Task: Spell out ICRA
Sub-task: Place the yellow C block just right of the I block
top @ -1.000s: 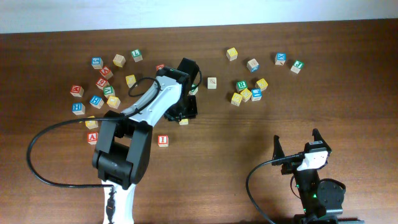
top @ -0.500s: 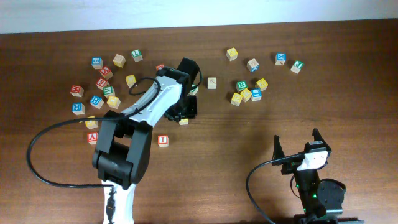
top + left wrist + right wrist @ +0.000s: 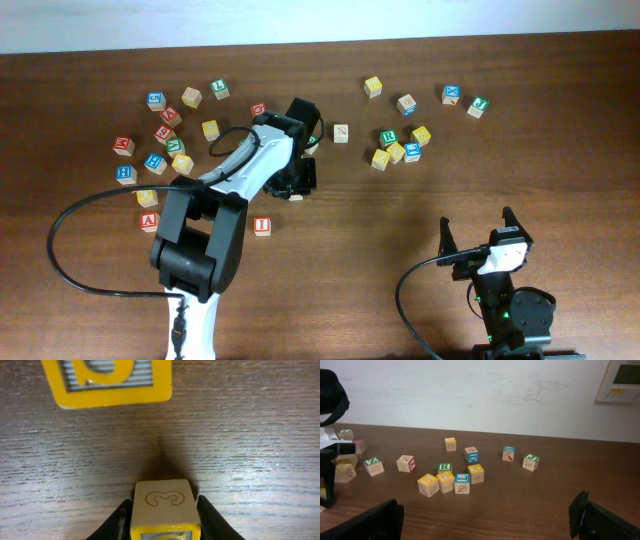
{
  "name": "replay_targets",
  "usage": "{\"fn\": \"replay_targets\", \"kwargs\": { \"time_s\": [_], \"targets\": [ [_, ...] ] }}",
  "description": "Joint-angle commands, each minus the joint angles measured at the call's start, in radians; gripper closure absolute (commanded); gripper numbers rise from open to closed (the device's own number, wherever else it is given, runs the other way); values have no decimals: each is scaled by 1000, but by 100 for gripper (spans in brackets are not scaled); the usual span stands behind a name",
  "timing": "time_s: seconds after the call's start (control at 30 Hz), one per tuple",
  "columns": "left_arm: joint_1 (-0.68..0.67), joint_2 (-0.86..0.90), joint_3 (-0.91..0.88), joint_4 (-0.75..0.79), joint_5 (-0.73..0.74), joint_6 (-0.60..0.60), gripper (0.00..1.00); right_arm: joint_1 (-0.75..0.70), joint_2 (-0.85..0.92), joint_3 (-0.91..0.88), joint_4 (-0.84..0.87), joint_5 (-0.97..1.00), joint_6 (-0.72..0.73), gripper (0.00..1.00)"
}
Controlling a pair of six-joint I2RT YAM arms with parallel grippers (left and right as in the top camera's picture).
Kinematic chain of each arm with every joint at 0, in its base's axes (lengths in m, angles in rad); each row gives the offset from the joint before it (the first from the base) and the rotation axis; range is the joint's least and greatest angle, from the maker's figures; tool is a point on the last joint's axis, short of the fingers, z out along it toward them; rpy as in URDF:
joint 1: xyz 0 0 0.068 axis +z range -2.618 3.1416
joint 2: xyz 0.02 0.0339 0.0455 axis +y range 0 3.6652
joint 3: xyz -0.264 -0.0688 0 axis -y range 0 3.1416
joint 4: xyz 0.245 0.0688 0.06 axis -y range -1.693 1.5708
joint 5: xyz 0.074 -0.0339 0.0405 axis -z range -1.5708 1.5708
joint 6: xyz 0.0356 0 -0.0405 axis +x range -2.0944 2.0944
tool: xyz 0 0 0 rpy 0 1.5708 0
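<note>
My left gripper (image 3: 298, 183) is closing on the yellow-faced C cube (image 3: 164, 506); its black fingers (image 3: 121, 519) are at both sides, and an engraved C shows on its wooden face. I cannot tell whether the cube rests on the table. The red I cube (image 3: 262, 226) lies just below and left of the left gripper. The red A cube (image 3: 148, 221) lies at the left. The green R cube (image 3: 388, 137) sits in the right cluster and also shows in the right wrist view (image 3: 444, 467). My right gripper (image 3: 478, 238) is open and empty near the front right.
Another yellow cube (image 3: 107, 380) lies just ahead of the C cube. Several letter cubes are scattered at the back left (image 3: 165, 135). More cubes lie at the back right (image 3: 452, 95). A pale cube (image 3: 341, 132) lies right of the left arm.
The left arm has barely moved. The yellow cube at its fingertips shows less from above. The right arm has not moved.
</note>
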Motion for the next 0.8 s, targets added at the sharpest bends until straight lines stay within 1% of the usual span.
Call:
{"fn": "replay_targets", "kwargs": {
  "time_s": [0.0,0.1,0.13,0.23,0.33,0.47,0.5,0.6,0.7,0.77],
  "targets": [
    [-2,12,-10,16,-20,9,70,8,-7,-5,-5,1,11,2],
    [-2,11,-7,15,-23,10,74,7,-7,-5,-5,1,11,2],
    [-2,11,-6,14,-23,10,79,8,-7,-5,-5,1,11,2],
    [-2,11,-5,3,-22,9,80,8,-7,-5,-5,1,11,2],
    [-2,-2,8,-56,-22,9,79,8,-7,-5,-5,1,11,2],
    [-2,-108,11,-141,23,9,79,8,-7,-5,-5,1,11,2],
    [-2,-130,11,-159,32,9,80,8,-7,-5,-5,1,11,2],
    [-23,-173,10,-269,38,8,81,8,-7,-5,-5,1,11,1],
    [-75,-172,-47,-266,36,-19,80,8,-7,-5,-5,1,11,2],
    [-97,-172,-93,-234,0,-62,80,8,-7,-5,-5,1,11,2]
  ]
}}
